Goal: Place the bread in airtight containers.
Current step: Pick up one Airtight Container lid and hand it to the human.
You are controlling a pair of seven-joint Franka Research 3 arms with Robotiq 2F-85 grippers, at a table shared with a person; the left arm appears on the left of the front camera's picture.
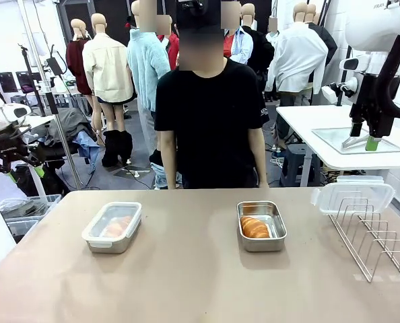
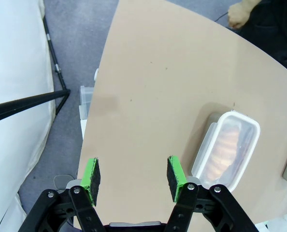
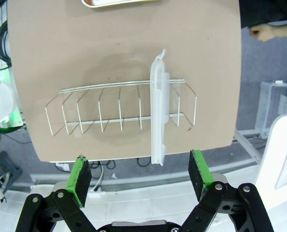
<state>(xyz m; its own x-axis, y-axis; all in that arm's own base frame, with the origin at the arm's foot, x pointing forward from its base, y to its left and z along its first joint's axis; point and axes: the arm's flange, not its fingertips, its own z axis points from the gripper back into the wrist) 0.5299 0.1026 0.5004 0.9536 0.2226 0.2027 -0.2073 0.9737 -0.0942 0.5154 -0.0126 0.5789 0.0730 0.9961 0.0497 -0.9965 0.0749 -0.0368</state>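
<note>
On the table's left stands an airtight container (image 1: pixel 112 227) with its clear lid on and a golden bread roll (image 1: pixel 117 226) showing through it. A second steel container (image 1: pixel 261 225) on the right is uncovered and holds the other bread roll (image 1: pixel 254 227). Its clear lid (image 1: pixel 353 196) leans upright in the wire rack (image 1: pixel 378 239). My left gripper (image 1: pixel 23 175) hangs open beyond the table's left edge, high and to the left of the lidded container (image 2: pixel 228 150), with nothing between its pads (image 2: pixel 133 178). Raised at the far right, my right gripper (image 1: pixel 363 140) is open and empty over the rack (image 3: pixel 119 108) and lid (image 3: pixel 159 111).
A person in a black shirt (image 1: pixel 210 114) stands at the far side of the table, hands down by the edge (image 2: pixel 240 14). The rack takes up the table's right end. A white side table (image 1: pixel 341 138) stands behind on the right, and plastic bins (image 1: pixel 25 212) sit on the floor at left.
</note>
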